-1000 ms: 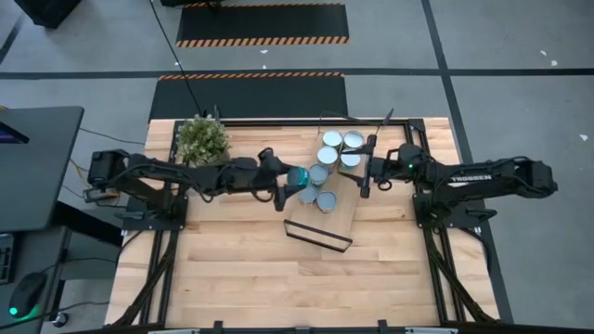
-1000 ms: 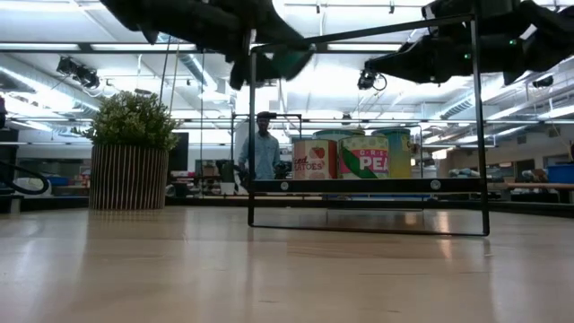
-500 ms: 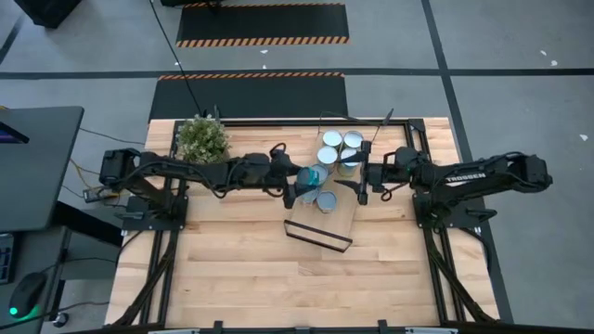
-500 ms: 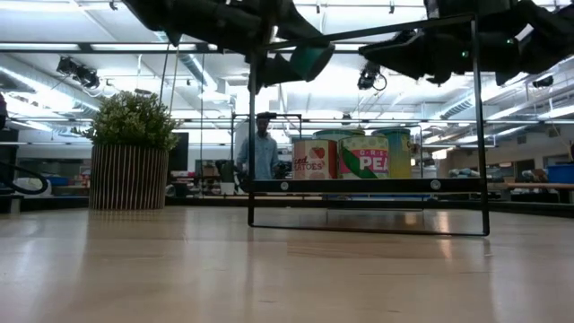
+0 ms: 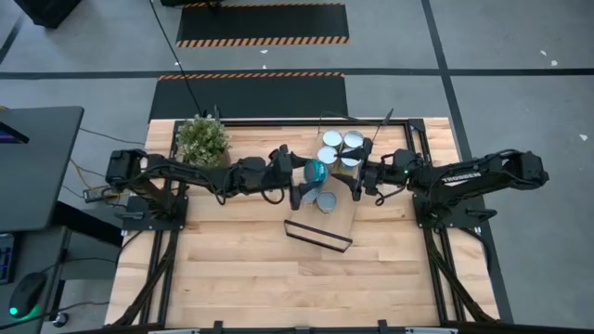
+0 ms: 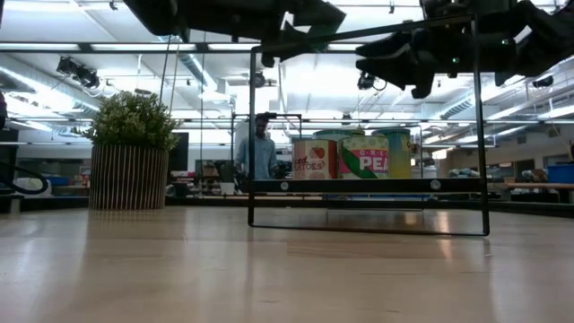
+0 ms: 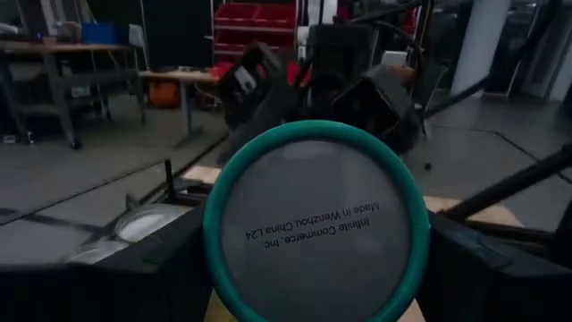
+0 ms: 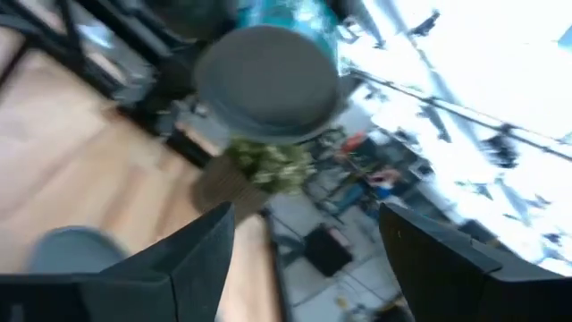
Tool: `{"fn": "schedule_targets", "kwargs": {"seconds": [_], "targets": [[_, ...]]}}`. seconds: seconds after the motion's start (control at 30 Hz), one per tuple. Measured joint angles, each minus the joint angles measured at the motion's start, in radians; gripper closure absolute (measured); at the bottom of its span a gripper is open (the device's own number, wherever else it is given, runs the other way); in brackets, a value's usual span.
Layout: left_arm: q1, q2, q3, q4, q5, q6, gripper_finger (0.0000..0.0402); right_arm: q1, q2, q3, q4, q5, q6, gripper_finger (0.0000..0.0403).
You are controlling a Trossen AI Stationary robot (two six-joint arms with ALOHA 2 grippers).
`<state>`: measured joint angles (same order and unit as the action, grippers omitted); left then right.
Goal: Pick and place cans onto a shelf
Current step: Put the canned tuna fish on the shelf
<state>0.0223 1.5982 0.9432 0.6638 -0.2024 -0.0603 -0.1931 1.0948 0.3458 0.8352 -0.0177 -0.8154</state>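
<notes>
My left gripper [image 5: 312,176] reaches in from the table's left and is shut on a teal-sided can [image 5: 316,171], whose grey end face [image 7: 317,224] fills the left wrist view. My right gripper [image 5: 356,181] faces it from the table's right, open, and nothing lies between its fingers [image 8: 197,259]. The can's other end [image 8: 268,80] shows just beyond them. Several more cans [image 5: 331,139] [image 6: 359,157] stand on their bottoms on the light-wood shelf [image 5: 339,221]. My left gripper pinches the can's round side wall [image 7: 214,255] between its two fingers, one on each side. The fingers come level from the table's left and lie along the can. The can lies on its side, lifted clear above the shelf's left part.
A potted plant [image 5: 202,139] stands at the far left of the table. The shelf's black wire frame [image 6: 473,126] rises around the cans. Bare tabletop [image 5: 278,278] lies toward the near edge. A person [image 6: 262,148] stands in the room beyond.
My left gripper has carried the can toward the table's right, closer to my right gripper, a little higher, and has rolled about its own line. My right gripper has rolled too and edged slightly toward the can.
</notes>
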Motion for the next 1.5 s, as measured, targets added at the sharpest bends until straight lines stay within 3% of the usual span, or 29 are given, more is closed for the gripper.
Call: {"fn": "schedule_targets", "kwargs": {"seconds": [0.3, 0.53, 0.73, 0.97, 1.37, 1.5], "targets": [[0.002, 0.075, -0.001, 0.292, 0.004, 0.035, 0.0104, 0.072, 0.001, 0.0, 0.07, 0.216, -0.086, 0.0129], [0.003, 0.119, -0.001, 0.585, 0.039, 0.094, 0.0104, 0.083, 0.014, 0.0, 0.18, 0.174, -0.129, 0.0141], [0.012, 0.119, 0.0, 0.663, 0.043, 0.099, 0.0104, 0.083, 0.14, 0.016, 0.342, 0.103, -0.208, 0.0144], [0.012, 0.118, 0.0, 0.713, 0.102, 0.1, 0.0104, 0.085, 0.322, 0.143, 0.433, 0.111, -0.306, 0.0142], [0.014, 0.118, 0.0, 0.774, 0.111, 0.11, 0.0104, 0.18, 0.476, 0.256, 0.718, 0.156, -0.419, 0.0141], [0.014, 0.118, 0.0, 0.797, 0.111, 0.109, 0.0104, 0.191, 0.513, 0.303, 0.729, 0.156, -0.483, 0.0141]]}}
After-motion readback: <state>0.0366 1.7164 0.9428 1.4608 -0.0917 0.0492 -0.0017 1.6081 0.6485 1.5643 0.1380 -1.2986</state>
